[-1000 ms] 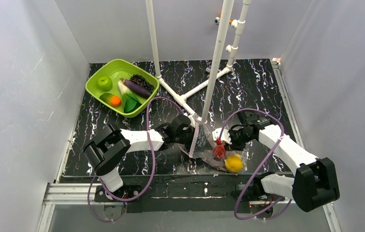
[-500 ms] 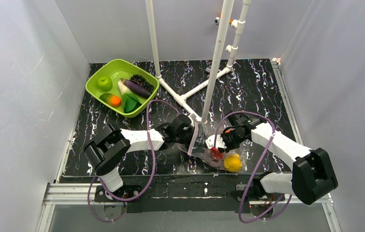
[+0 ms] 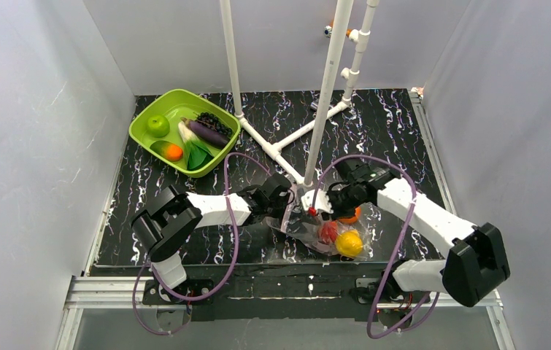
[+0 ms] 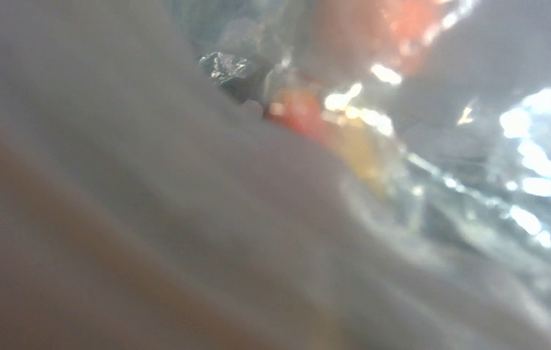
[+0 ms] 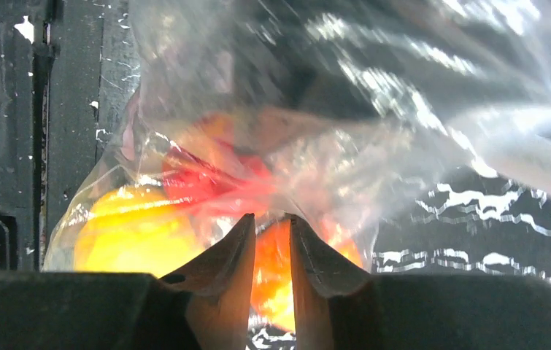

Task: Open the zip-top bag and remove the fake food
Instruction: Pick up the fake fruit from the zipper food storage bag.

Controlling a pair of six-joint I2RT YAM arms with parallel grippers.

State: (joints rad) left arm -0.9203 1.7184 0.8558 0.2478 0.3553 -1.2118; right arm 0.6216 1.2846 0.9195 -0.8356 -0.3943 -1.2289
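Observation:
The zip-top bag [image 3: 309, 232] lies crumpled at the near middle of the table, with a yellow lemon [image 3: 349, 244], a small red piece [image 3: 328, 232] and an orange [image 3: 350, 216] inside it. My left gripper [image 3: 287, 208] is part open at the bag's left edge; blurred plastic [image 4: 185, 219] fills the left wrist view and hides its fingers. My right gripper [image 3: 317, 205] is closed to a narrow gap on the bag's film [image 5: 330, 146]. The right wrist view shows the right gripper [image 5: 270, 219] with the orange [image 5: 272, 270] behind it, the lemon [image 5: 130, 233] and the red piece [image 5: 206, 179].
The lime-green tray [image 3: 141, 127] at the back left holds a green apple [image 3: 158, 125], an orange [image 3: 174, 152], an eggplant [image 3: 206, 133], grapes [image 3: 217, 122] and a leafy vegetable [image 3: 198, 154]. A white pipe stand [image 3: 323, 109] rises just behind both grippers. The table's front edge is close to the bag.
My right gripper has moved left and away from me, onto the bag's upper part beside the left gripper. The bag has bunched up and an orange now shows at its right side.

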